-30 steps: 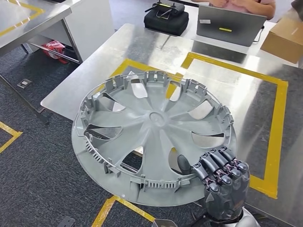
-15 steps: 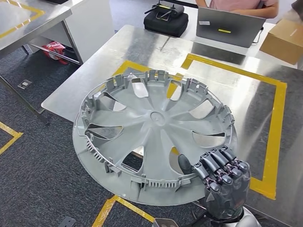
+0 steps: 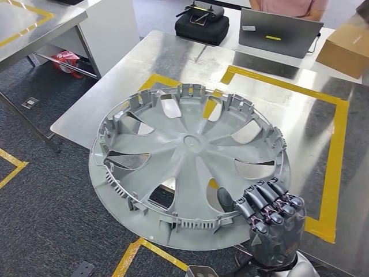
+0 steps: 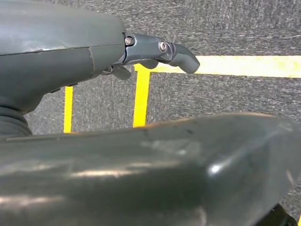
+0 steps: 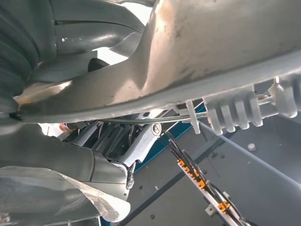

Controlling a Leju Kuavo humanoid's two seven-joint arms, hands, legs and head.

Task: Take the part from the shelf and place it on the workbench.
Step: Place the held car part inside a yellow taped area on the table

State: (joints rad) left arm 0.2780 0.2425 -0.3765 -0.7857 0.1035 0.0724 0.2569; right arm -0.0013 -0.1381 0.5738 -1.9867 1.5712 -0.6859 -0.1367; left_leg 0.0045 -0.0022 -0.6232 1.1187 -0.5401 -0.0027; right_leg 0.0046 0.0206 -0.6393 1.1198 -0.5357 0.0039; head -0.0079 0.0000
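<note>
The part is a large grey wheel cover, inner side up, held level above the near corner of the steel workbench. Part of it hangs out over the carpet. My right hand grips its near rim, thumb on top and fingers curled around the edge. In the right wrist view the cover's ribbed rim runs across, close in front of that hand. My left hand hangs over the carpet, holding nothing, with a dark finger stretched out.
A yellow tape rectangle marks the workbench top. At its far side lie a black bag, a laptop and a cardboard box, with a person behind. Another table stands at the left.
The wheel cover has crept only slightly across the picture. My right hand keeps the same grip on its rim.
</note>
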